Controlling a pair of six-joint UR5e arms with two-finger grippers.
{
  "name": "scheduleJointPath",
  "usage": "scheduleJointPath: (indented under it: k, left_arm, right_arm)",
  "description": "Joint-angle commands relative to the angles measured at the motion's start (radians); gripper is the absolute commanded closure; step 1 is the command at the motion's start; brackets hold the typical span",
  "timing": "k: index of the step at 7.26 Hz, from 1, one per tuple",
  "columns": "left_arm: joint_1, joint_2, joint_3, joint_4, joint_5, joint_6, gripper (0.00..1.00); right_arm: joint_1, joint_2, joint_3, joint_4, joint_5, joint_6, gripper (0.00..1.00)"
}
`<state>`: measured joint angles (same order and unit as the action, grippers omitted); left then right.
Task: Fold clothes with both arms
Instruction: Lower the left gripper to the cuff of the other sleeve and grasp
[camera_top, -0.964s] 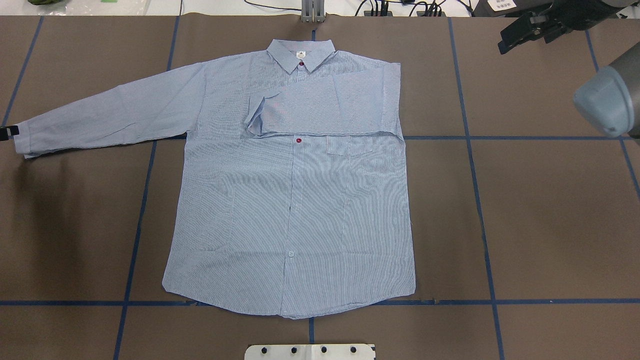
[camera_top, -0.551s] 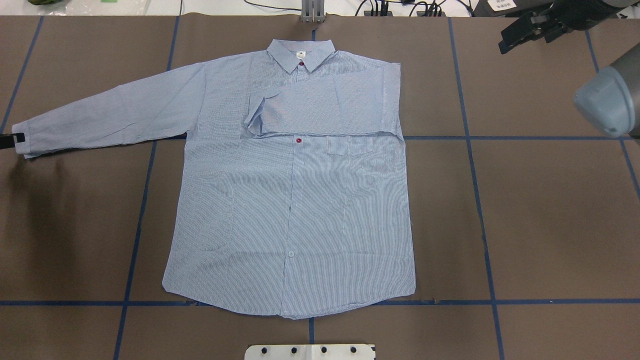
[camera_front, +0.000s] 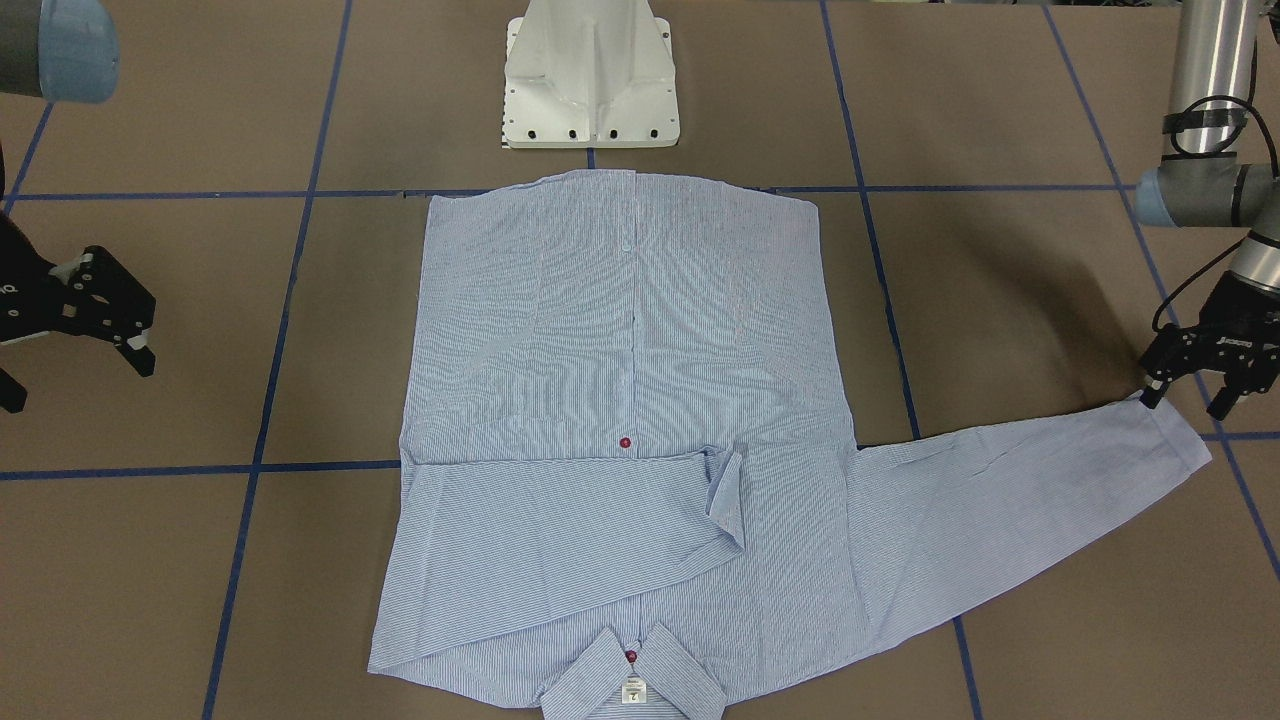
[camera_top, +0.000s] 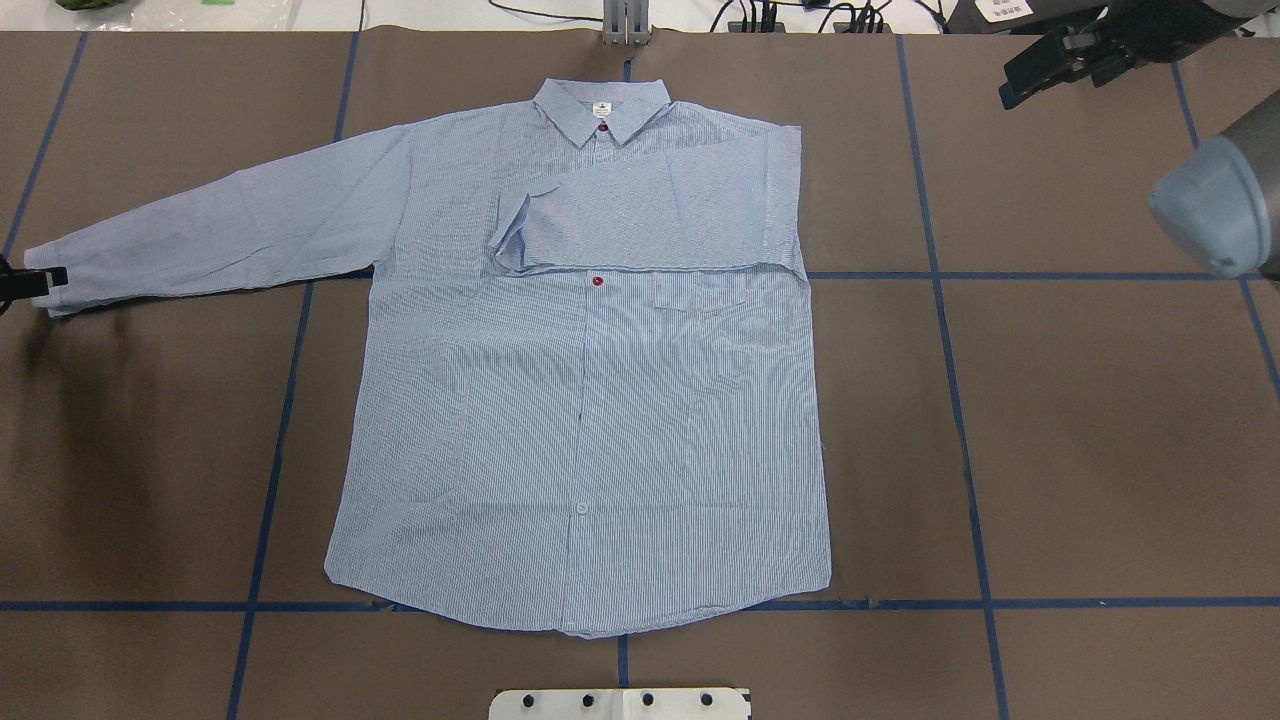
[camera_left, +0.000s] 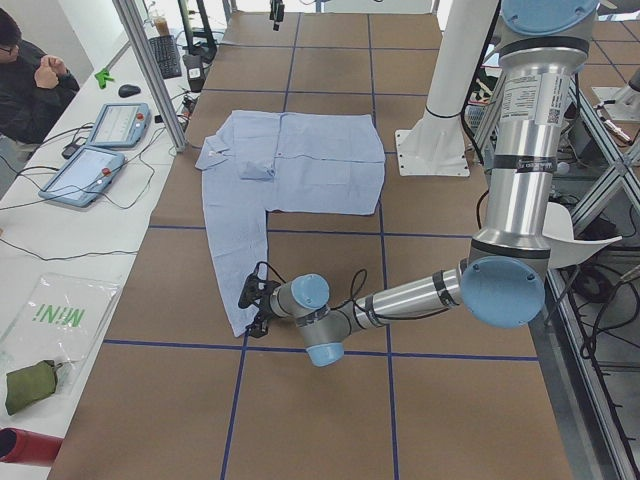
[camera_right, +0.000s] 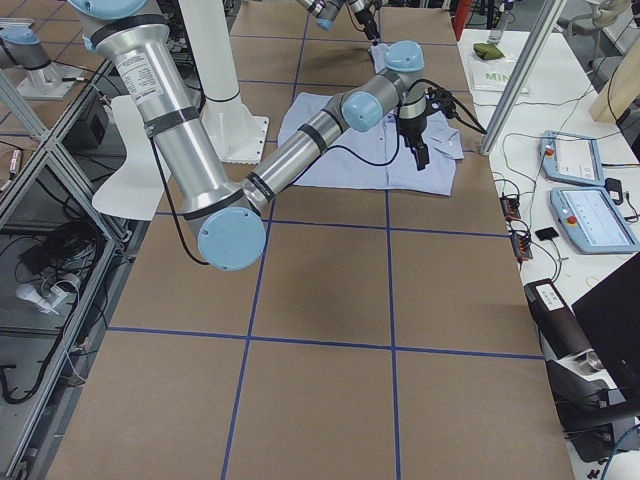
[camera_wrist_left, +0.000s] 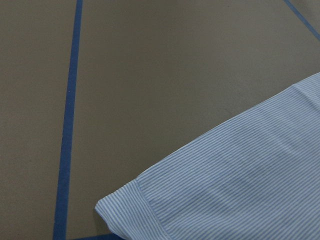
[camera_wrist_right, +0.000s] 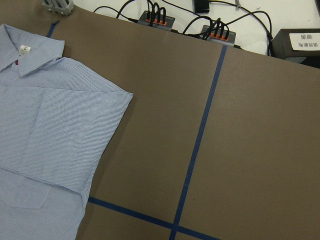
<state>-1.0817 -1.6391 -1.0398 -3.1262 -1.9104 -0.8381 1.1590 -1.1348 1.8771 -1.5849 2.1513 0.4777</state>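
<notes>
The light blue, finely white-striped long-sleeved button-up shirt (camera_top: 600, 420) lies flat and front-up in the middle of the brown paper-covered bench (camera_top: 1100, 450), its collar (camera_top: 602, 108) on the side away from my base. I judge the fold to be at an early stage. The shirt's sleeve on my right (camera_top: 650, 215) is laid across the chest, with its cuff end slightly rumpled near the button line. The sleeve on my left (camera_top: 220, 230) stretches straight out over the bench.

My black two-finger left gripper (camera_front: 1187, 400) is down at that sleeve's cuff (camera_front: 1175, 445). Its jaws are spread and nothing is pinched between them; one fingertip is just at the cuff's edge. My black two-finger right gripper (camera_front: 80, 370) hangs with its jaws apart and empty, well away from the shirt on the other side.

By my reckoning the step in hand is taking hold of this cuff so the sleeve can be carried across the chest over the other one. After that, the sides probably need turning in and the hem needs bringing up toward the collar, which should take both grippers together.
</notes>
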Motion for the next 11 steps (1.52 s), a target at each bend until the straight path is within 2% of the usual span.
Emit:
scheduleJointPath:
  k: [1,5,7,9,11]
  left_arm:
    - [0.017,-0.008,0.007,0.001,0.002,0.001,0.01]
    - [0.039,-0.008,0.017,0.0,0.021,0.001,0.02]
    - [0.042,-0.007,0.017,0.0,0.021,0.001,0.17]
    - [0.045,-0.002,0.017,-0.002,0.021,0.001,0.24]
    - [0.045,0.002,0.017,-0.003,0.021,0.002,0.47]
  right_arm:
    - [-0.001,0.0,-0.001,0.0,-0.002,-0.002,0.0]
    - [-0.001,0.0,0.0,0.0,-0.002,-0.002,0.0]
    - [-0.001,-0.002,0.002,0.0,-0.002,-0.002,0.0]
    - [-0.001,-0.002,0.013,0.0,-0.004,0.001,0.0]
    - [-0.001,-0.002,0.022,0.0,-0.004,0.007,0.0]
